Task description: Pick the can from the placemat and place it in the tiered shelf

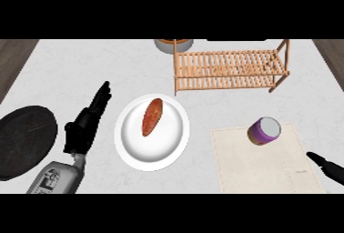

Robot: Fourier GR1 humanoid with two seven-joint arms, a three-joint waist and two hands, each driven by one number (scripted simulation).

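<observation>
**Can on the placemat, both hands apart from it**

Head view: The purple can (266, 130) is on the beige placemat (259, 170), on its far part, toward the right edge of the table (101, 68). Its pale grey end faces the view; I cannot tell if it stands fully upright or is a little tilted. Nothing touches it.

The right hand (327, 169) comes in at the right edge, over the near right corner of the placemat, apart from the can. Only a small part of it shows, so I cannot tell whether it is open or closed.

The left hand (84, 125) is on the left side of the table, open, with straight fingers that point to the far edge. It holds nothing. It lies between a dark round disc (23, 141) at the left edge and a white plate (152, 152) in the middle.

On the plate lies a long brown piece of food (152, 117).

The wooden tiered shelf (228, 61) stands near the far edge, well apart from the can. Behind its left end there is a grey round vessel (171, 44), partly hidden.
</observation>
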